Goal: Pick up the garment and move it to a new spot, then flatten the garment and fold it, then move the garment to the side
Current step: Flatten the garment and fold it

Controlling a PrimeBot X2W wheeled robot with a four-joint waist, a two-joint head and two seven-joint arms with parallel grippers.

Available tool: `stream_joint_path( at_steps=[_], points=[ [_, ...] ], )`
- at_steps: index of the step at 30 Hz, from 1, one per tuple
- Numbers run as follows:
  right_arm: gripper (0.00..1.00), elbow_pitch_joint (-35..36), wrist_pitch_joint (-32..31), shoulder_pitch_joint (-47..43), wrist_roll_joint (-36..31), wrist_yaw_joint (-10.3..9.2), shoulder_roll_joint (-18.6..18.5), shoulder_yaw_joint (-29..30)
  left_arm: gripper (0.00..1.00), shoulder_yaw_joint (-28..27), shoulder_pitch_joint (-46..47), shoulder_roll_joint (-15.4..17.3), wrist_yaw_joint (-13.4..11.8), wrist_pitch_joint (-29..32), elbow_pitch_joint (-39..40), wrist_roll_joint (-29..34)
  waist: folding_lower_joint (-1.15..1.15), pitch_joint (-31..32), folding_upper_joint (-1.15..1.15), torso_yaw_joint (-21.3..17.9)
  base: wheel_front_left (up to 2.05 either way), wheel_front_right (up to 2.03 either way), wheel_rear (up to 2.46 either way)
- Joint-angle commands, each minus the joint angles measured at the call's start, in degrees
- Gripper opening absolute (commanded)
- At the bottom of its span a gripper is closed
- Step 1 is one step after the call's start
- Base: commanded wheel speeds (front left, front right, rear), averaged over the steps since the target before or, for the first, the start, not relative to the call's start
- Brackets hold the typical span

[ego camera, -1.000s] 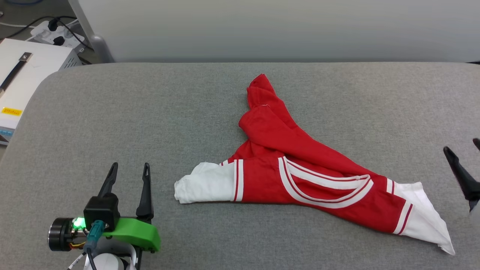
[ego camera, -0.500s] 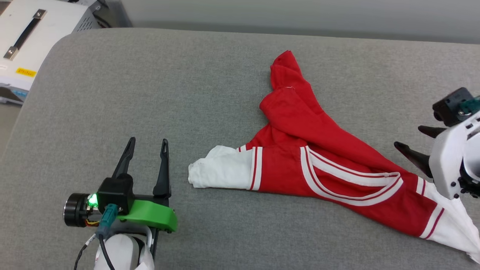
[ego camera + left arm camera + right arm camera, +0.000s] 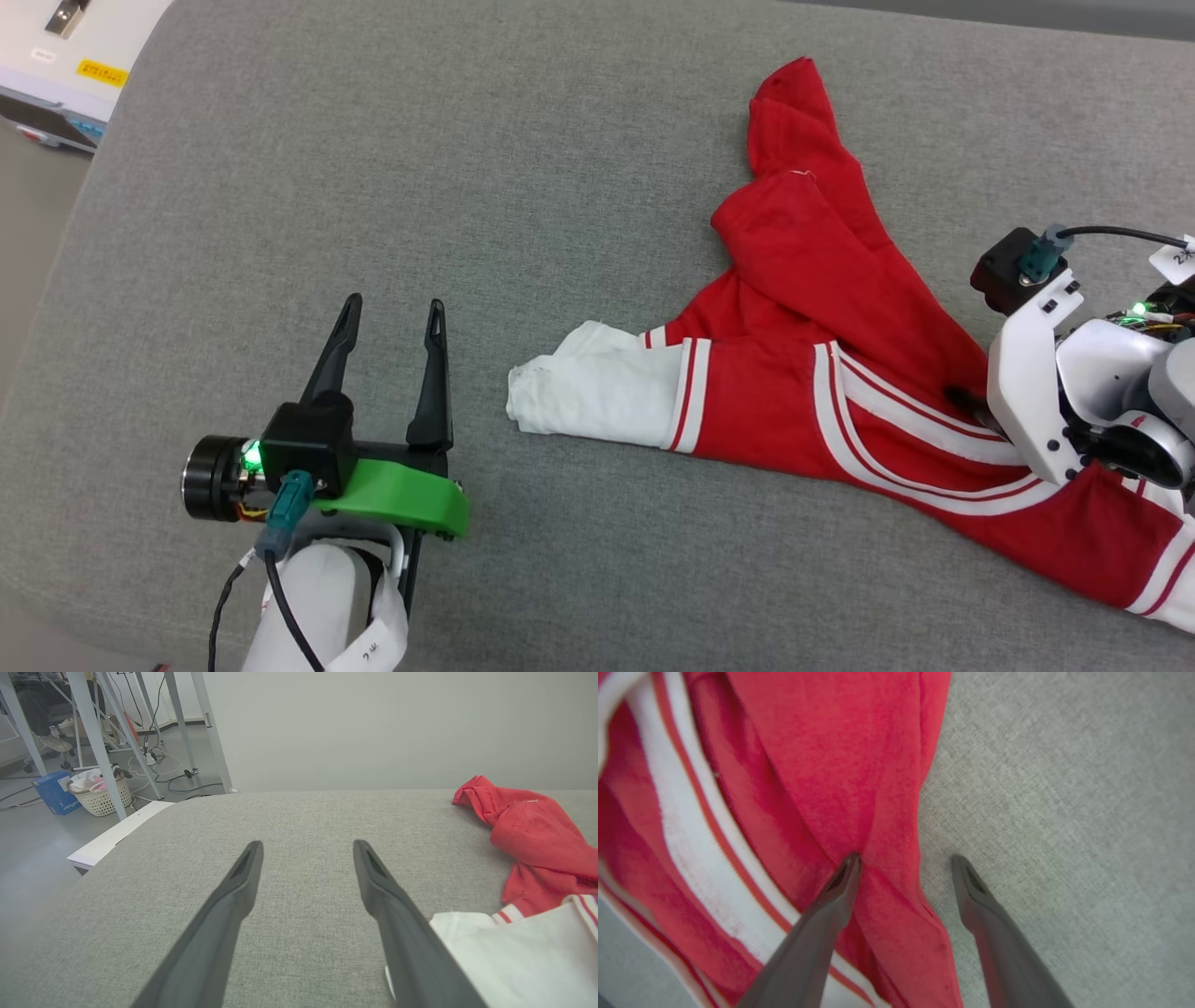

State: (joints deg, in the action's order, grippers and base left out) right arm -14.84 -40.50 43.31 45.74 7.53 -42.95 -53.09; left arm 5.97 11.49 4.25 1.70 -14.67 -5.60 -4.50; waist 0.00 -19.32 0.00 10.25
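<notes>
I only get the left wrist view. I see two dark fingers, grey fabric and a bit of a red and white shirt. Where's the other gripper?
Observer: The right gripper hangs over the red short-sleeved jersey shirt, close beside its white-and-red striped neckline.
Operator: Is it holding the shirt?
Observer: Not yet. Its jaws stand open across the shirt's edge, with red cloth under one and the grey fabric surface under the other.
Operator: Is the shirt flat?
Observer: No. In the head view it lies bunched and twisted, the red body folded over itself.
</notes>
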Motion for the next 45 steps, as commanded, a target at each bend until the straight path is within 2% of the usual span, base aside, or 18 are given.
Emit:
stream_joint_path(
  at_steps=[1, 6, 8, 17, 24, 35, 45],
  points=[
    [1.00, -1.74, -0.14, -0.47, 0.89, -0.04, 0.44, -2.47, 1.00, 0.04, 0.90, -0.37, 0.13, -0.33, -0.19, 0.48, 0.00, -1.05, 0.00, 1.08, 0.00, 0.00, 0.00],
    [1.00, -4.87, 3.29, -0.92, 4.05, -0.04, 1.19, -6.47, 1.00, -0.46, 0.68, -0.66, -0.10, -0.33, -0.59, 0.48, 0.00, -0.45, 0.00, 0.74, 0.00, 0.00, 0.00],
    [0.00, -4.86, 6.68, 0.10, 4.28, -0.04, 1.40, -7.36, 1.00, -1.01, 0.29, -0.68, -0.15, -0.33, -0.78, 0.58, 0.00, 0.18, 0.00, 0.10, 0.00, 0.00, 0.00],
    [0.00, -1.79, 22.45, 3.26, 4.96, -0.04, 0.78, -7.45, 1.00, -2.09, -1.30, -0.64, 0.17, -0.33, -1.34, 1.34, 0.00, 4.89, 0.00, -2.44, 0.00, 0.00, 0.00],
    [0.00, 5.33, 29.92, 0.32, 4.64, -0.04, -2.97, -4.37, 1.00, -2.86, -3.82, -0.58, 0.14, -0.33, -1.19, 1.62, 0.00, 8.06, 0.00, -3.90, 0.00, 0.00, 0.00],
    [0.00, 16.68, 32.06, -8.99, 0.48, -0.04, -6.20, 9.52, 1.00, -3.91, -6.80, -0.31, 0.14, -0.33, -0.56, 1.85, 0.00, 10.76, 0.00, -5.78, 0.00, 0.00, 0.00],
    [0.00, 22.64, 26.85, -17.00, -5.34, -0.04, -3.55, 23.61, 1.00, -3.32, -6.69, -0.48, 0.44, -0.33, 0.09, 2.03, 0.00, 9.59, 0.00, -5.30, 0.00, 0.00, 0.00]
  ],
)
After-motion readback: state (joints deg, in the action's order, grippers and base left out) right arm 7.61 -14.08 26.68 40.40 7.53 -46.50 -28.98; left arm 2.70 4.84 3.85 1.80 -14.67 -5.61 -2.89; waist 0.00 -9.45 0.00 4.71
